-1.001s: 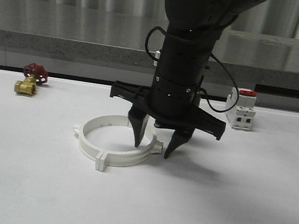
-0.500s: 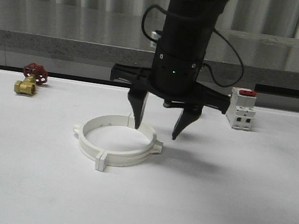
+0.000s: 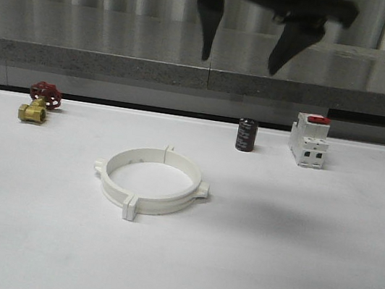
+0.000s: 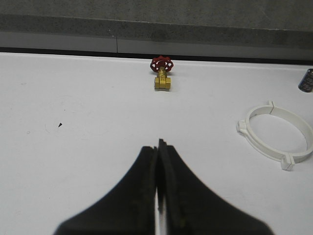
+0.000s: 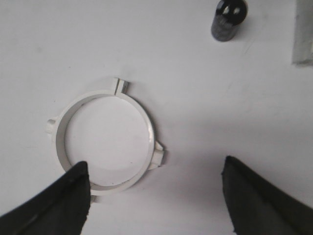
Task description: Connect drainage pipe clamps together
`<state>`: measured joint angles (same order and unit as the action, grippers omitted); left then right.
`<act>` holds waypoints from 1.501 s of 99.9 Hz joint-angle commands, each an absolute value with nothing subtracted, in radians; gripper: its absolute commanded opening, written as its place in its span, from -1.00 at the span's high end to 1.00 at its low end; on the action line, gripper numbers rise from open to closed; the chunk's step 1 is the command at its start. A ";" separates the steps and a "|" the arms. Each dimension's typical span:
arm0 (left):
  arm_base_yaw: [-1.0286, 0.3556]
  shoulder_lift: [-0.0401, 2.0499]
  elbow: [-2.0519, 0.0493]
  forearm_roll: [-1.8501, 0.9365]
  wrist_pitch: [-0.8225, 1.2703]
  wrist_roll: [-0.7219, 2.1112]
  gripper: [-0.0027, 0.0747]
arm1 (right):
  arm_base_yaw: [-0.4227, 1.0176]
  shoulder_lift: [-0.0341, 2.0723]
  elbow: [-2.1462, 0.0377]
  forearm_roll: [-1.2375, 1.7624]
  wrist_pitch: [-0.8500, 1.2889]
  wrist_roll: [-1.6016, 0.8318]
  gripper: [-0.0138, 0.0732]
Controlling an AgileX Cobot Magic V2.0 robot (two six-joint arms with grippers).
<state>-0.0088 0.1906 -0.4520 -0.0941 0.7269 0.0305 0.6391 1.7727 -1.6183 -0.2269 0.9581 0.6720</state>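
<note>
The two white drainage pipe clamps [image 3: 161, 204] lie flat on the white table, their end tabs meeting so that they form one ring. High above the ring, at the top edge of the front view, my right gripper [image 3: 239, 65] hangs open and holds nothing. The right wrist view looks straight down on the ring [image 5: 148, 132], with the right gripper [image 5: 155, 166] spread wide over its near side. My left gripper [image 4: 159, 144] is shut with nothing between its fingers, hovering over bare table well away from the ring [image 4: 261, 151].
A brass valve with a red handwheel [image 3: 38, 104] sits at the back left. A small black cylinder [image 3: 246, 135] and a white red-topped switch [image 3: 309, 141] stand at the back right. A grey ledge [image 3: 81, 61] runs behind the table.
My right gripper has risen from around the ring's right side to the top of the front view, staying open. The ring has stayed put. The black cylinder now shows.
</note>
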 commanded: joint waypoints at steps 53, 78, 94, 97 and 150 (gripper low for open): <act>-0.007 0.201 -0.476 -0.107 0.659 0.028 0.99 | 0.421 1.119 -1.160 -0.409 0.896 0.566 -0.61; -0.007 0.201 -0.476 -0.107 0.659 0.028 0.99 | 0.281 0.843 -0.940 -0.401 0.911 0.521 -0.61; -0.007 0.201 -0.476 -0.107 0.659 0.028 0.99 | 0.280 0.665 -0.847 -0.384 0.944 0.521 -0.61; -0.007 0.201 -0.476 -0.107 0.659 0.028 0.99 | 0.280 0.636 -0.835 -0.385 0.947 0.521 -0.60; -0.007 0.201 -0.476 -0.107 0.659 0.028 0.99 | 0.280 0.434 -0.777 -0.386 0.988 0.509 0.84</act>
